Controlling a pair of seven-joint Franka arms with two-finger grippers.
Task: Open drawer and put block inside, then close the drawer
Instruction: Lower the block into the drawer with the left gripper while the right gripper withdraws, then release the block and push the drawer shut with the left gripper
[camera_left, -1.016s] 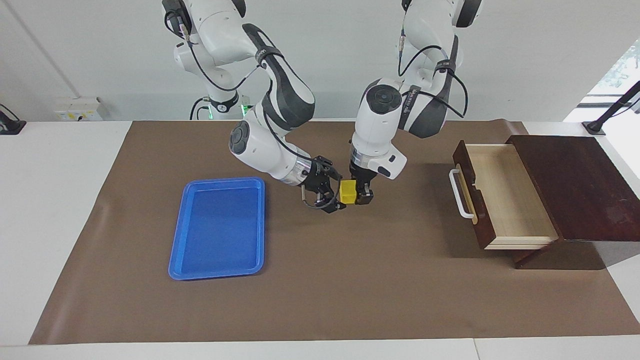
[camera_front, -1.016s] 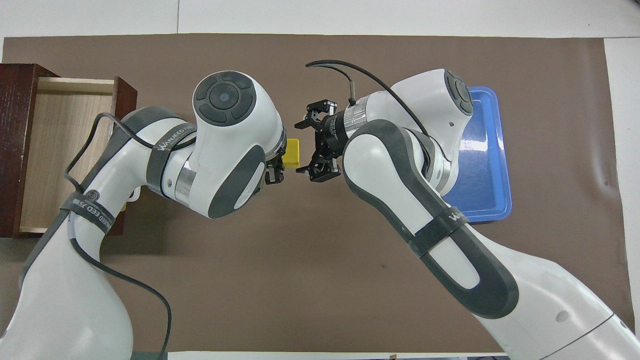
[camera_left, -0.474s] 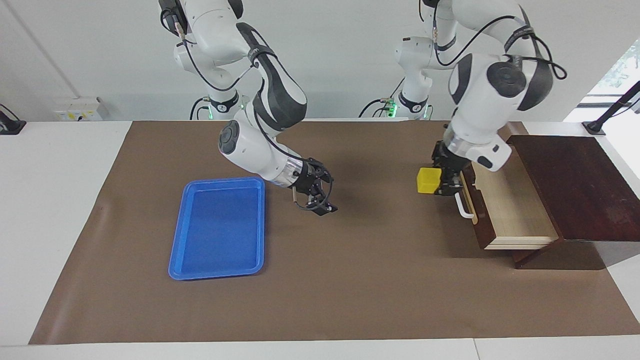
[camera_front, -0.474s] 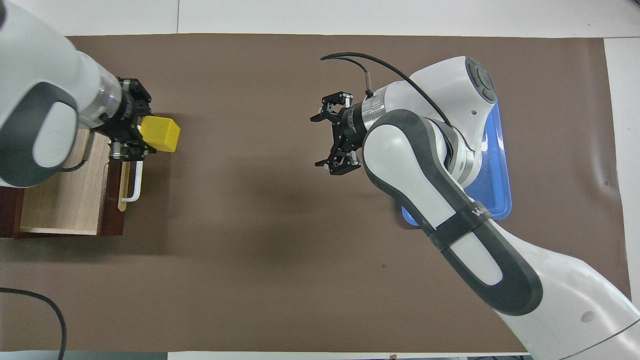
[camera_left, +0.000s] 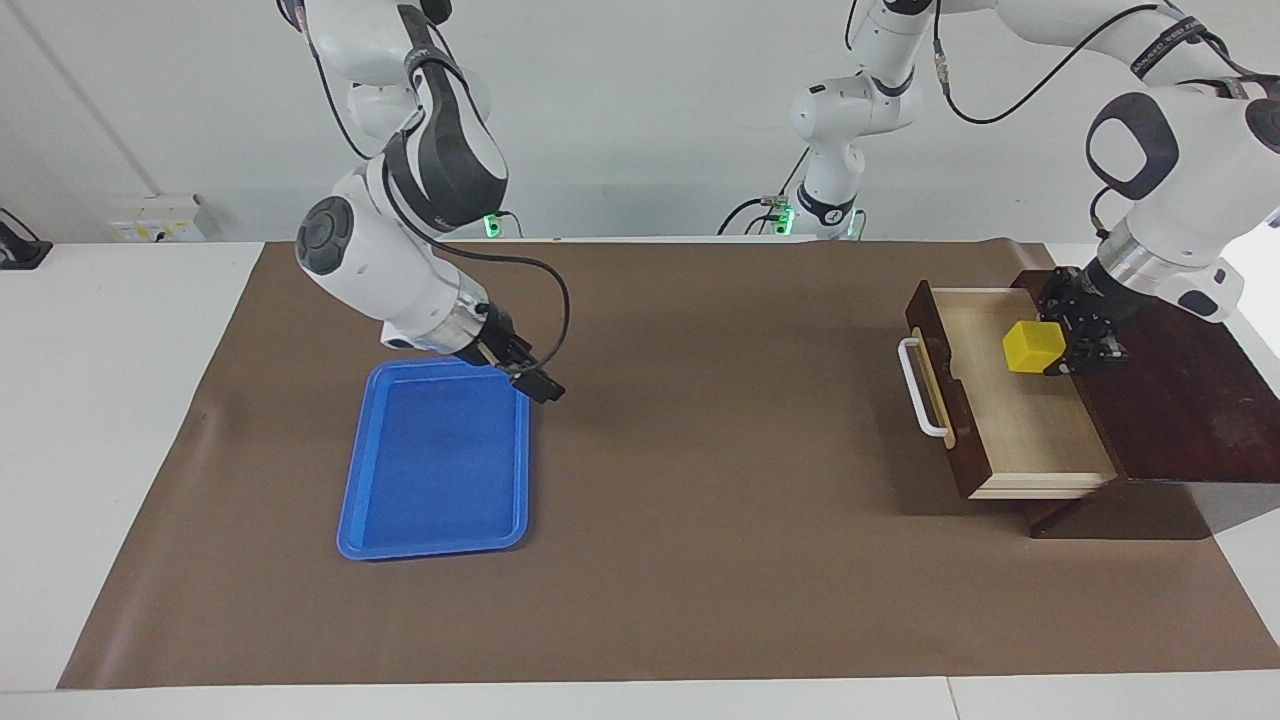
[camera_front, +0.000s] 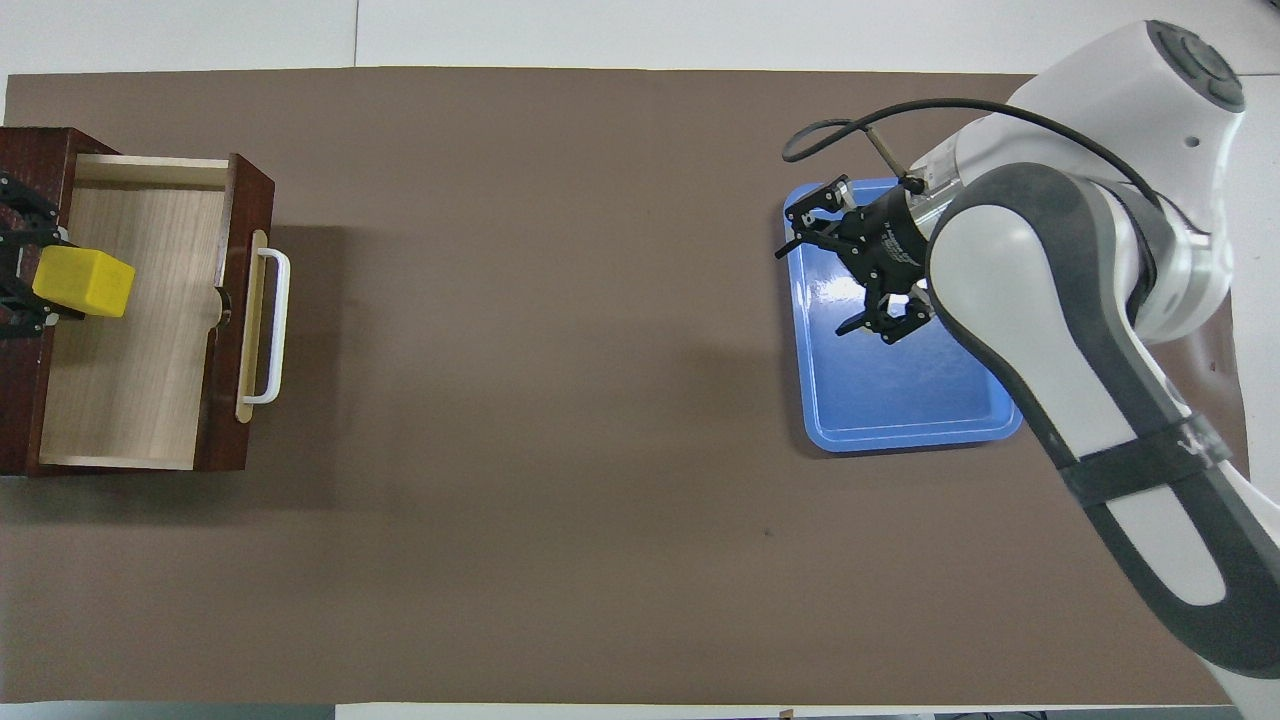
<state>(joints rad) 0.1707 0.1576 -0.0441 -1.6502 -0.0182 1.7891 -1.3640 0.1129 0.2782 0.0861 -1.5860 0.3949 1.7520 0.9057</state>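
Note:
The drawer (camera_left: 1010, 430) of the dark wooden box (camera_left: 1170, 380) stands pulled open, its pale inside bare and its white handle (camera_left: 920, 388) toward the table's middle. My left gripper (camera_left: 1062, 344) is shut on the yellow block (camera_left: 1032, 346) and holds it in the air over the open drawer, near the box's front. In the overhead view the block (camera_front: 83, 282) shows over the drawer (camera_front: 130, 390), with the left gripper (camera_front: 30, 285) at the frame's edge. My right gripper (camera_left: 535, 383) is open and empty over the blue tray's corner; it also shows in the overhead view (camera_front: 822, 272).
A blue tray (camera_left: 435, 470) lies on the brown mat (camera_left: 700, 500) toward the right arm's end of the table; it also shows in the overhead view (camera_front: 900, 400). The drawer's handle (camera_front: 270, 325) sticks out toward the mat's middle.
My left gripper has carried the block from beside the drawer's handle to over the open drawer. My right gripper has drawn back from the mat's middle to over the blue tray.

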